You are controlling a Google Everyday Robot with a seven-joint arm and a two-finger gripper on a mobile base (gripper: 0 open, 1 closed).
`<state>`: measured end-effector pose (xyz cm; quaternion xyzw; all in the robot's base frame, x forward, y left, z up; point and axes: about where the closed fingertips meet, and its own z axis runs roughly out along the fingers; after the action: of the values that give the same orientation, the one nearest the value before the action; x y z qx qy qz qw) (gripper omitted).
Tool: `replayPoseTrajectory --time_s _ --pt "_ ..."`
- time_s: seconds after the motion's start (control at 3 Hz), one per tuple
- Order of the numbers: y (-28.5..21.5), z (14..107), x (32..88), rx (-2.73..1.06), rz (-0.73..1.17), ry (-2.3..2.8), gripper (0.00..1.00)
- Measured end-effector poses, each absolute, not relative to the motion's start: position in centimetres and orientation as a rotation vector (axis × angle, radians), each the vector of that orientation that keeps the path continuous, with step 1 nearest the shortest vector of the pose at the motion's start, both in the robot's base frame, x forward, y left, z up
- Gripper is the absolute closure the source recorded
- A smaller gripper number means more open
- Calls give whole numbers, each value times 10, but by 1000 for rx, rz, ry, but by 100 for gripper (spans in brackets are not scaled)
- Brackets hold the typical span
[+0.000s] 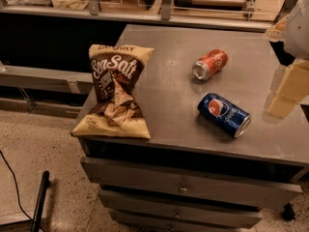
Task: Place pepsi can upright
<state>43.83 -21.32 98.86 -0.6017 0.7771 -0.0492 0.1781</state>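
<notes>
In the camera view, the grey metal counter point(169, 42) fills the middle of the frame, with drawers below its front edge. The pepsi can point(223, 114), a dark blue aluminium soda can with a red-white-blue round logo and silver ends, lies on its side at about 4 o'clock from the counter's centre, near the front edge. Its visible silver end points toward 4 o'clock.

At 12 o'clock from it, apart from it, an orange-red soda can point(210, 64) also lies on its side. A tan and brown Sea Salt chip bag point(115, 93) lies well apart at 9 o'clock, at the counter's left front corner.

The pale cream claw point(286, 93) hangs at the frame's 3 o'clock edge, near the blue can at its 2 o'clock and not touching it. It is open.

The can is probably light, stiff along its length but thin-walled and easy to dent, and smooth enough to slip. Lying down, it would likely roll if nudged. A hold across the middle of the round body, squeezing gently, seems the safest, leaving both ends free for tipping it up.
</notes>
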Motion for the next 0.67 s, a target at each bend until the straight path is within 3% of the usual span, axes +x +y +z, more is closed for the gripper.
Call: replayPoseTrajectory --time_s 0.67 --pt "-212 987 440 -1697 -131 2205 0"
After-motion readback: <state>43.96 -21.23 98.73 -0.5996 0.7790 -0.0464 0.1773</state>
